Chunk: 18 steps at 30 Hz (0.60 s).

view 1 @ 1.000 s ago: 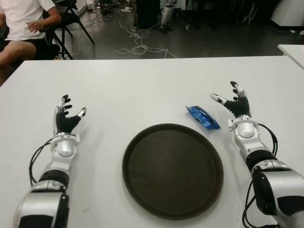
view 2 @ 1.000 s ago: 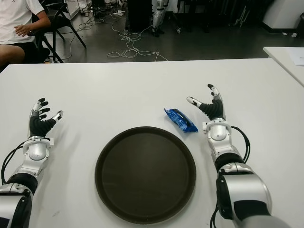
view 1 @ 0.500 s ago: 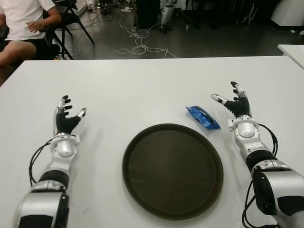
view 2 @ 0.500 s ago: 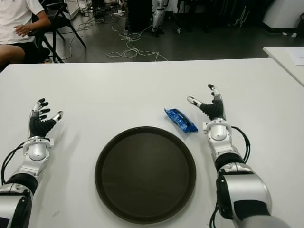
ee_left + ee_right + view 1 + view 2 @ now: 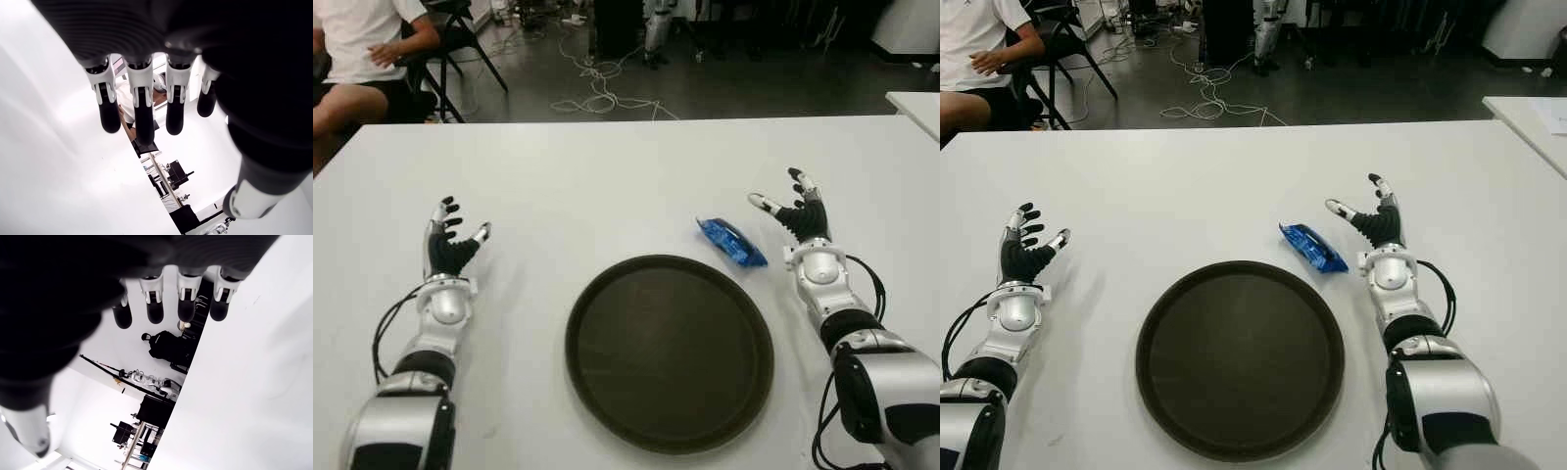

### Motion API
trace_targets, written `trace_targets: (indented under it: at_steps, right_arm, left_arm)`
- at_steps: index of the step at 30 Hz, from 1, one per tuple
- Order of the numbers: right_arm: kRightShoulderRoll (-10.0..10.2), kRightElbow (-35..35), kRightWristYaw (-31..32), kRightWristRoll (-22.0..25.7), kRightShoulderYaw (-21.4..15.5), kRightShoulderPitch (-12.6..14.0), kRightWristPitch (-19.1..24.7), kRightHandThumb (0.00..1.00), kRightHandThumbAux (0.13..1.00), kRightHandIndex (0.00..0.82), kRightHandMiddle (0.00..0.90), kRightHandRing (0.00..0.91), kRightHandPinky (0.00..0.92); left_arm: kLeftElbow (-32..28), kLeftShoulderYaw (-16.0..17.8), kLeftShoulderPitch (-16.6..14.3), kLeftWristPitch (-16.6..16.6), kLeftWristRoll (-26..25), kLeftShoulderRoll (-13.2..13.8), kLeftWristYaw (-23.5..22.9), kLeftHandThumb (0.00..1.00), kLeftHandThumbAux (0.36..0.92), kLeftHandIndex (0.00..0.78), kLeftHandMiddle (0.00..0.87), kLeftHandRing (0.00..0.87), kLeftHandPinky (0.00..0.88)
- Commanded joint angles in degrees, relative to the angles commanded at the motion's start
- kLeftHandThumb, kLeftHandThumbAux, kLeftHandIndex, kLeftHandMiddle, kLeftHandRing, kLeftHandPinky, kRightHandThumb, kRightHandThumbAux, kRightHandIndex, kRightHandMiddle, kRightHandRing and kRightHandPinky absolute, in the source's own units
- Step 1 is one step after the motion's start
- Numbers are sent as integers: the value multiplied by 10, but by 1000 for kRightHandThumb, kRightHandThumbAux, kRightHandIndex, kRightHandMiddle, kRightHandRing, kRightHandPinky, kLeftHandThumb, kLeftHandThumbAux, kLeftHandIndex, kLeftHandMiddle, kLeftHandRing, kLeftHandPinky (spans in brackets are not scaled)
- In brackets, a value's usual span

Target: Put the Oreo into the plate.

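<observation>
At the upper left of the frame a person in a white shirt (image 5: 357,34) sits on a chair beyond the white tabletop (image 5: 607,166). At the left of the frame the robot's left hand (image 5: 448,245) shows over bare tabletop, well apart from everything, its black-tipped fingers (image 5: 139,105) spread and holding nothing. In the lower centre lies the round, dark brown plate (image 5: 670,349), with nothing on it. Just off its upper right rim lies the small blue foil Oreo packet (image 5: 731,241), flat on the tabletop and close to the rim. At the right of the frame the right hand (image 5: 795,213) stands just beside the packet, not touching it, its fingers (image 5: 187,303) also spread and empty. The task looks not yet begun: the hands are still waiting at their starting pose. Next, the right hand would likely need to move left over the packet, close around it, lift, and carry it the short way down-left onto the plate.
</observation>
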Motion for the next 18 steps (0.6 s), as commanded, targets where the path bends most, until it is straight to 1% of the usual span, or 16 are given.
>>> trace_targets:
  at_steps: [6,13,18]
  right_arm:
    - [1,-1,2,2,-1,0,0,0,630,136,71,27,0]
    - [1,-1,-4,1,-1,0,5,0,627,123,66,21,0]
    - [2,-2,-5,1,-1,0,7,0,635,133,76,29,0]
  left_arm:
    - [2,2,-1,3,-3,0,-4,110,704,101,178,192,185]
    - [2,3,-1,3,-3,-1,-1,143,719,103,183,196,187]
    - [0,5,0,1,-7,-2,-4,164,729,100,176,189,186]
